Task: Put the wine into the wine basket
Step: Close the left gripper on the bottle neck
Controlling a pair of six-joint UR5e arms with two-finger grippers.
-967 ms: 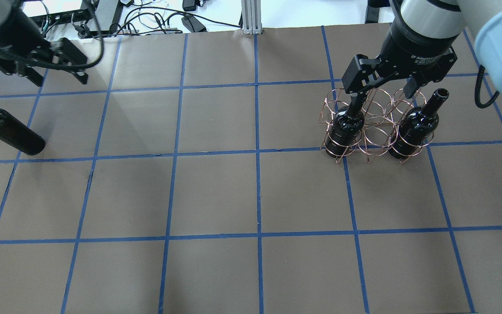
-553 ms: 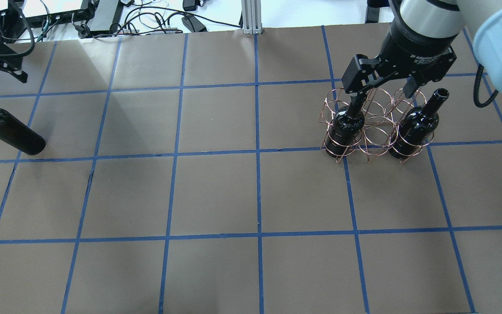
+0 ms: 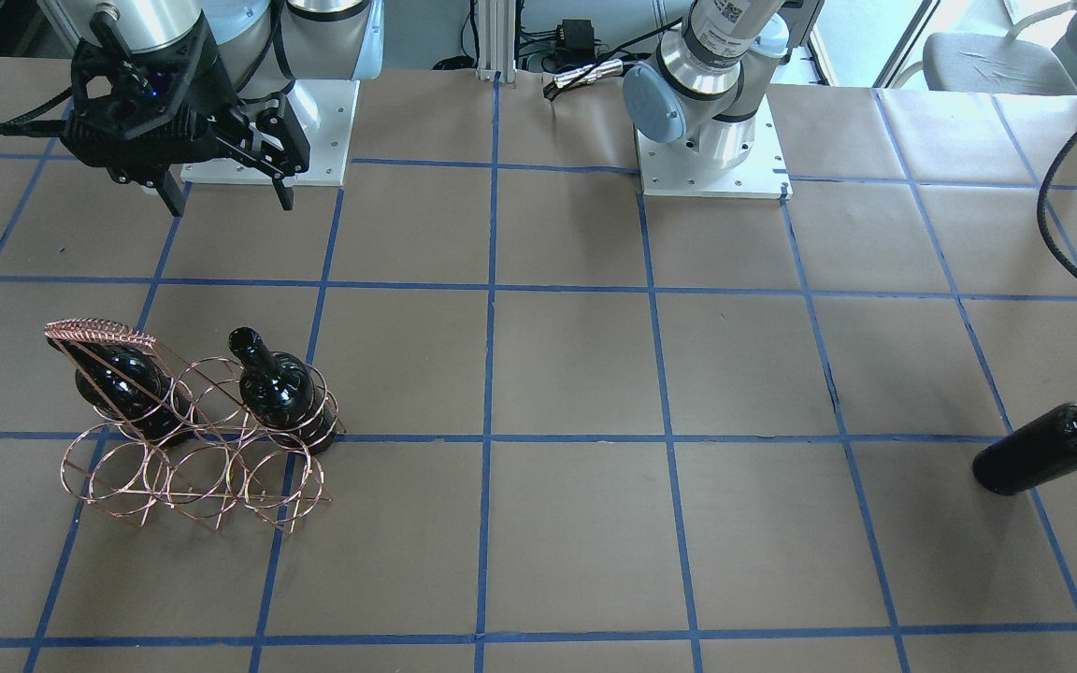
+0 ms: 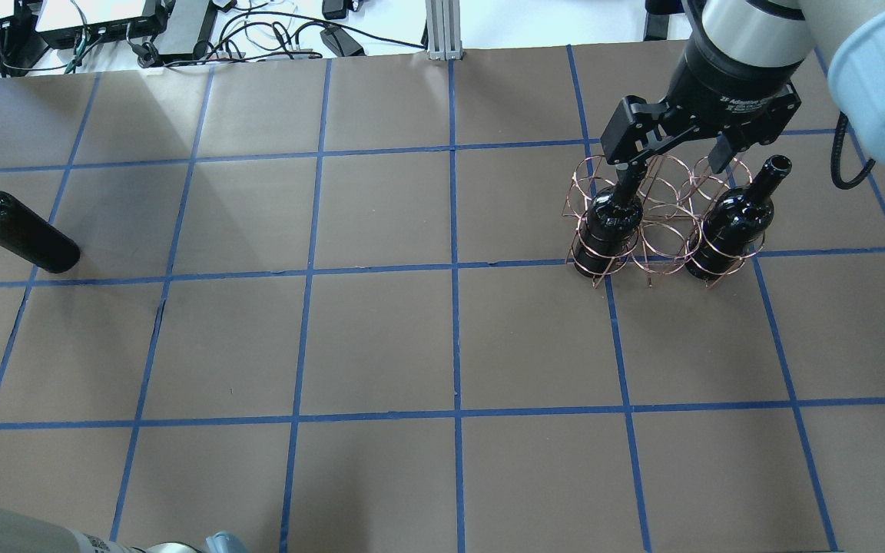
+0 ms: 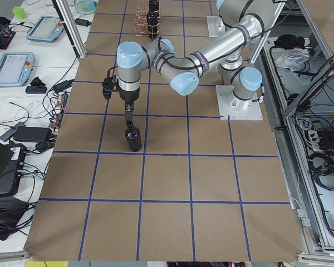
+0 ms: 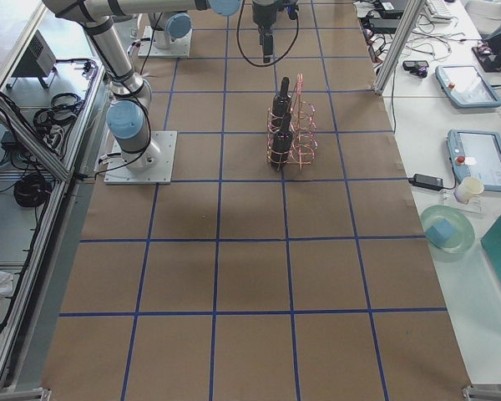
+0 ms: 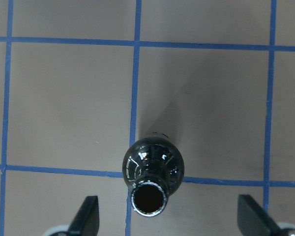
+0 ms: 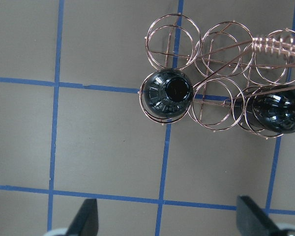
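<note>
Wine — the third bottle (image 4: 20, 238) — stands upright at the worktop's (image 4: 381, 338) left edge, well apart from the wine basket (image 3: 99, 331) holding two others (image 4: 610, 223), and the left tool (image 7: 169, 209), fingers spread, has just swung over its mouth, seemingly ready to descend; the right tool (image 4: 673, 173) hangs released.

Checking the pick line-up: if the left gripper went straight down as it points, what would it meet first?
Probably the open mouth of the wine: it stands upright between the open fingers of the left gripper, so they should pass either side of its neck. Height gap unclear.
</note>
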